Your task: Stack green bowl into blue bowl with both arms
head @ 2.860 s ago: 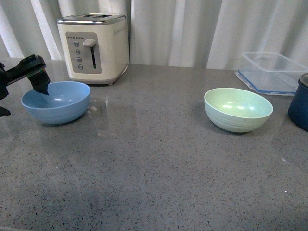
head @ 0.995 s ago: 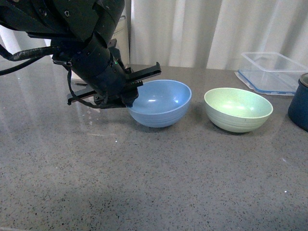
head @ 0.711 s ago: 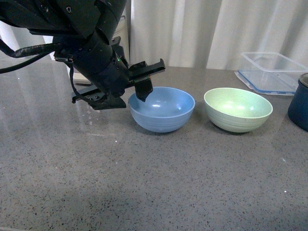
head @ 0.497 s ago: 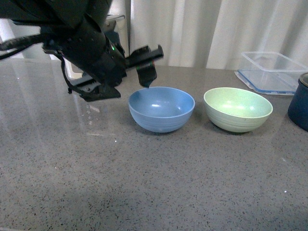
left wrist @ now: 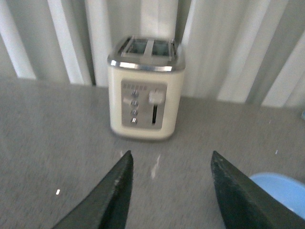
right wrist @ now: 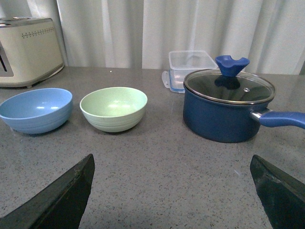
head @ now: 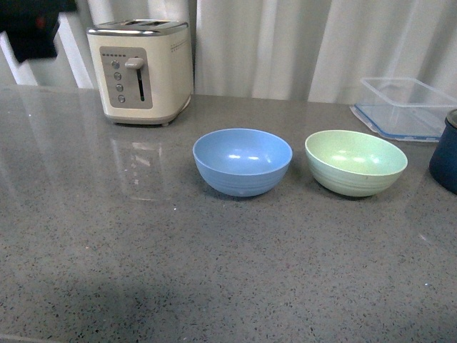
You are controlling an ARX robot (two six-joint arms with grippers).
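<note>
The blue bowl (head: 243, 161) stands upright and empty on the grey counter near the middle. The green bowl (head: 355, 162) stands just to its right, apart from it by a small gap. Both also show in the right wrist view, blue bowl (right wrist: 36, 109) and green bowl (right wrist: 114, 108) side by side. My left gripper (left wrist: 171, 160) is open and empty, raised and facing the toaster; an edge of the blue bowl (left wrist: 279, 191) shows beside one finger. Part of the left arm (head: 32, 25) shows at the top left. My right gripper (right wrist: 171, 164) is open wide and empty, low over the counter.
A cream toaster (head: 141, 70) stands at the back left. A clear plastic container (head: 400, 107) sits at the back right. A dark navy lidded pot (right wrist: 228, 105) stands right of the green bowl. White curtains hang behind the counter.
My left arm carried the blue bowl from the far left to beside the green bowl, let it go, then pulled up and away to the top left.
</note>
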